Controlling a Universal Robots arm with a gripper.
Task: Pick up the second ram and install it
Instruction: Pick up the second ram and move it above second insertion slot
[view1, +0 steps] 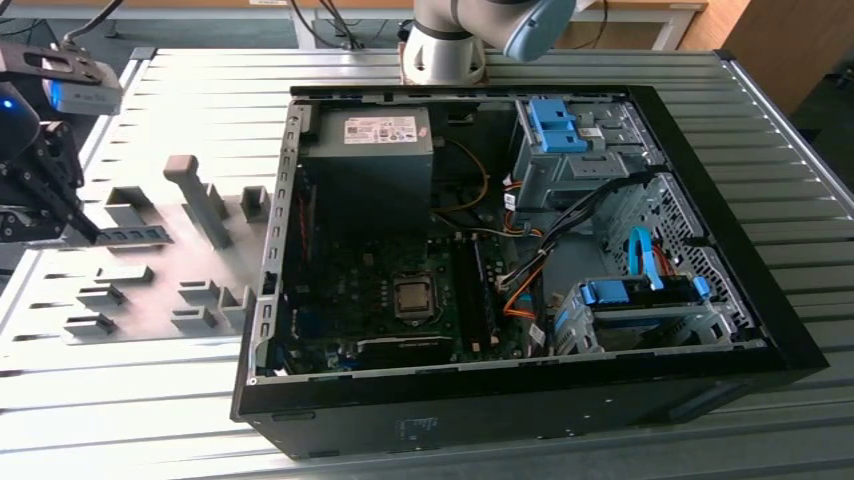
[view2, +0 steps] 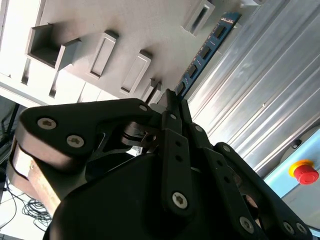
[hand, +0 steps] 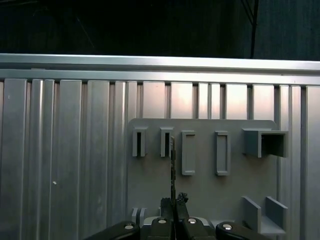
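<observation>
I read the claw (view2: 171, 100) as closed, pinching one end of the second ram (view2: 206, 50). The ram sits edge-on above the grey holder plate (hand: 200, 190) at the exterior view's left; I cannot tell whether it clears its slot. The plate rests on the ribbed bench (view1: 200, 90). The open computer case (view1: 787, 350) lies well apart, to the exterior view's right.

The second ram (view2: 204, 51) is blue-green with a row of black chips. The gripper (view2: 172, 100) is black (its screw heads silver). To the exterior view's left of the black computer case (view1: 534, 425), the holder plate (view1: 150, 290) is plain grey on a silver ribbed table (view1: 134, 420); inside the case, the brackets (view1: 551, 125) are bright blue
</observation>
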